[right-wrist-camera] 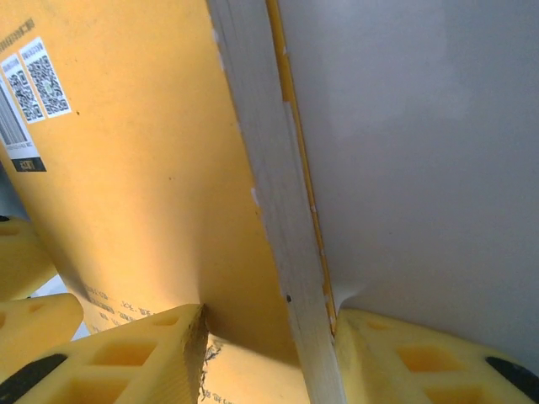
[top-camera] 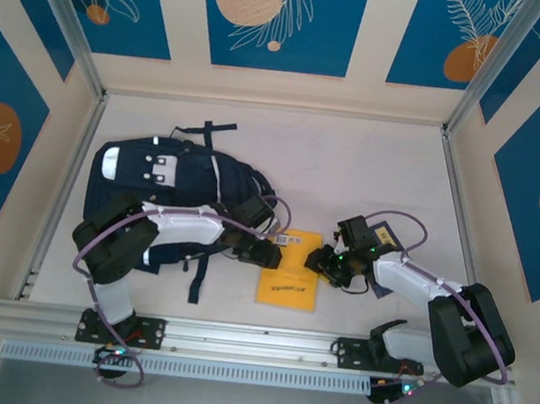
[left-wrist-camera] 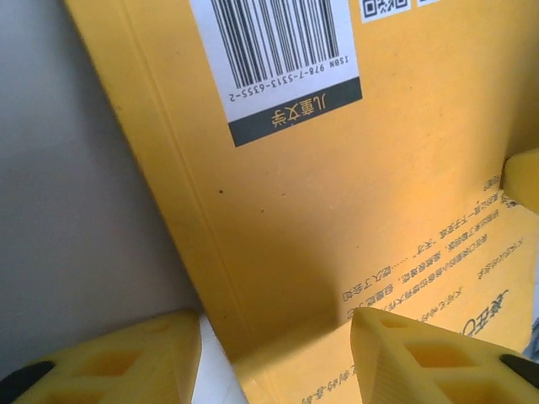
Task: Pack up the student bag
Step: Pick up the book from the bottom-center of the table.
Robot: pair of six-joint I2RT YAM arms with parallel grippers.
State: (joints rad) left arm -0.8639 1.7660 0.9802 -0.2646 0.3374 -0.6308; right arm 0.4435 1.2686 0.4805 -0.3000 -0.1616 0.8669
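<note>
Enclosed robot test cell: white table (top-camera: 354,163) boxed by blue-printed panels (top-camera: 321,31) and aluminium posts (top-camera: 64,14); two arms (top-camera: 179,222) bolted to a rail (top-camera: 253,343) at the frame's bottom.

Overhead view: fixed high above and behind the arm bases (top-camera: 122,327), looking down on the whole table (top-camera: 373,165) from far off. Left wrist view: very close over the yellow book (left-wrist-camera: 337,210), facing down past its own fingertips (left-wrist-camera: 126,358) toward the barcode (left-wrist-camera: 269,42) corner. Right wrist view: just as close, sighting along the yellow book's (right-wrist-camera: 143,194) page edge against bare table. Shared by all three: the yellow book (top-camera: 290,279).
</note>
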